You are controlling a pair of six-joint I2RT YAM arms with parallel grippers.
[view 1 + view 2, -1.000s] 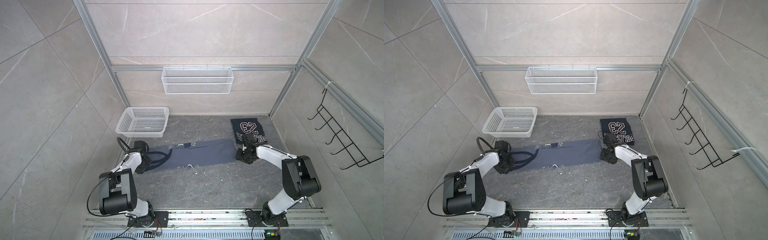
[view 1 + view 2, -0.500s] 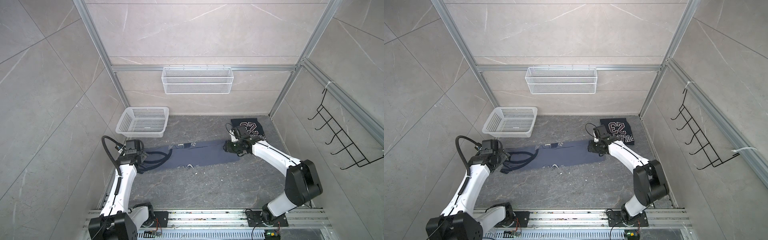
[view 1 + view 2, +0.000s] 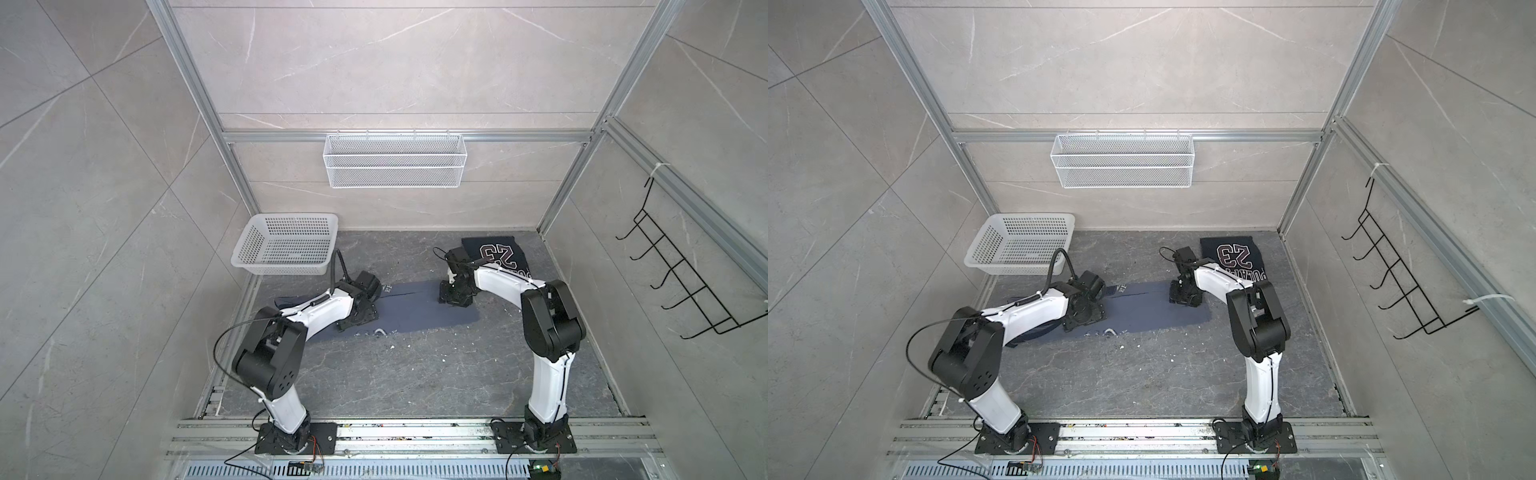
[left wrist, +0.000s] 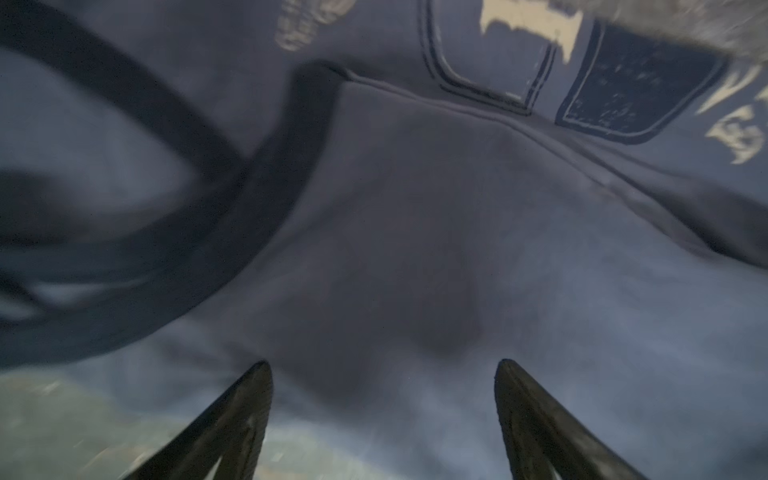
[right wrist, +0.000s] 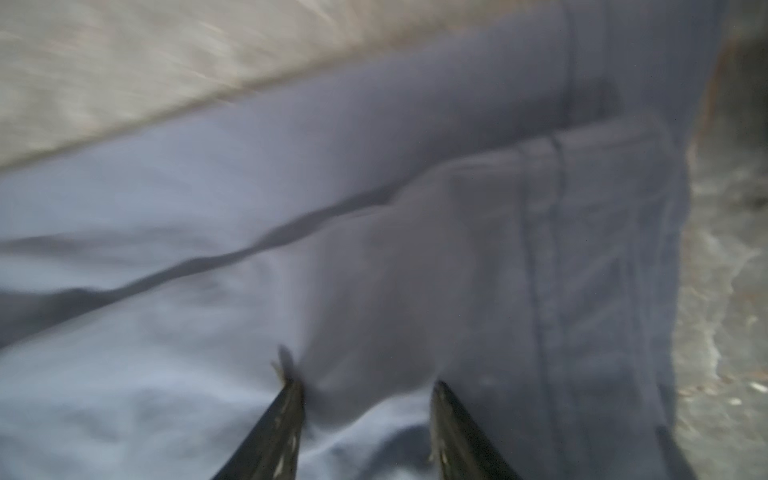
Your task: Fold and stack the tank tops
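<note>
The slate blue-grey tank top lies as a long folded strip across the middle of the floor. Its dark straps and white lettering show in the left wrist view. My left gripper hangs open low over the strip's left part, with nothing between its fingers. My right gripper stands over the strip's back right part with its fingers partly apart; blur hides whether they touch the cloth. The navy "23" tank top lies folded at the back right.
A white perforated basket stands at the back left, close behind my left arm. A wire shelf hangs on the back wall and a black hook rack on the right wall. White crumbs dot the floor.
My left gripper opened, let go of the straps and moved right onto the blue-grey strip. My right gripper moved left from the strip's right end. The cloth stayed flat.
</note>
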